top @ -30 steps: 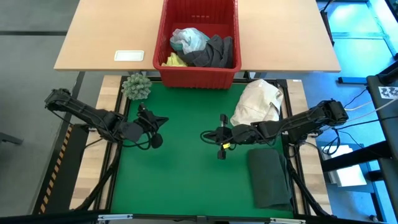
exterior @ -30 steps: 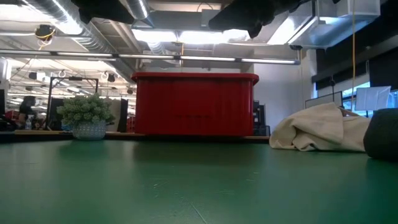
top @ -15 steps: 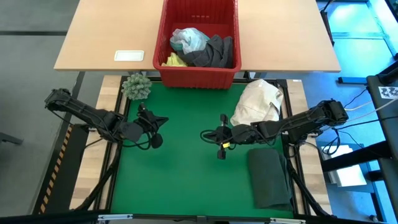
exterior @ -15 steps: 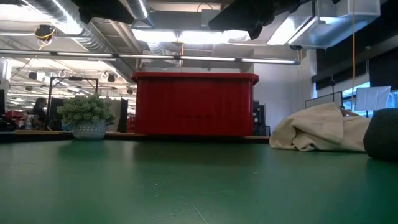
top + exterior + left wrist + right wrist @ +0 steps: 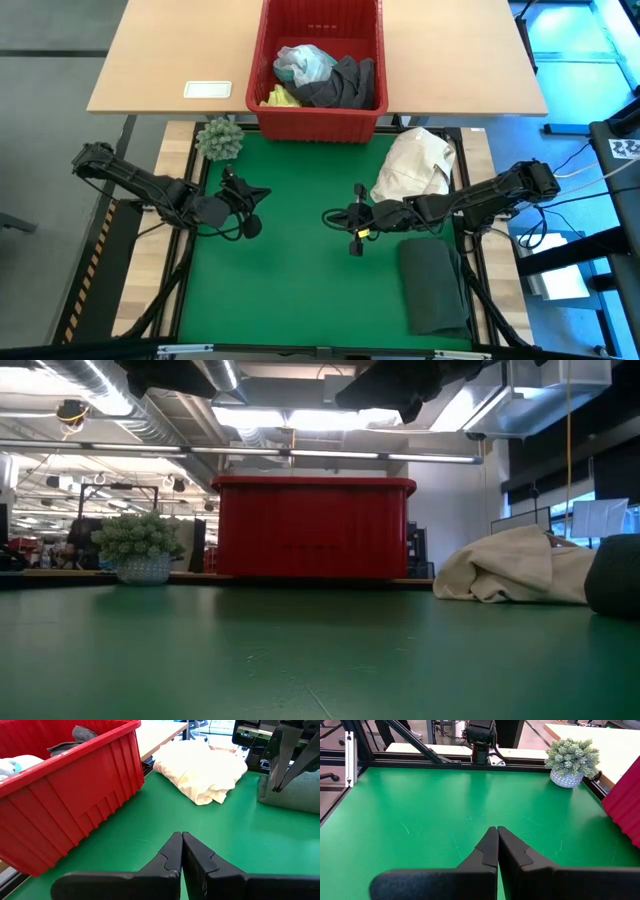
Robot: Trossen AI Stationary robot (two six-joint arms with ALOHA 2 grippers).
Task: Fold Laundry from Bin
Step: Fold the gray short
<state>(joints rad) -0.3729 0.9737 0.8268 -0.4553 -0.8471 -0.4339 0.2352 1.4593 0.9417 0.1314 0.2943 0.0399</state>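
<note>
Low view — green mat (image 5: 300,660), ceiling lights, ducts, distant shelving.

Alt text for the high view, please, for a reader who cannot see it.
Both arms hover over the green mat, left end effector and right end effector shut and empty. Laundry fills the red bin beyond; a dark folded garment lies right.

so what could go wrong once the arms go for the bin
The clothes are piled together in the bin, so one grab could drag up several at once. The folded dark garment and cream bundle lie under the right arm's path; the right gripper could snag them.
</note>
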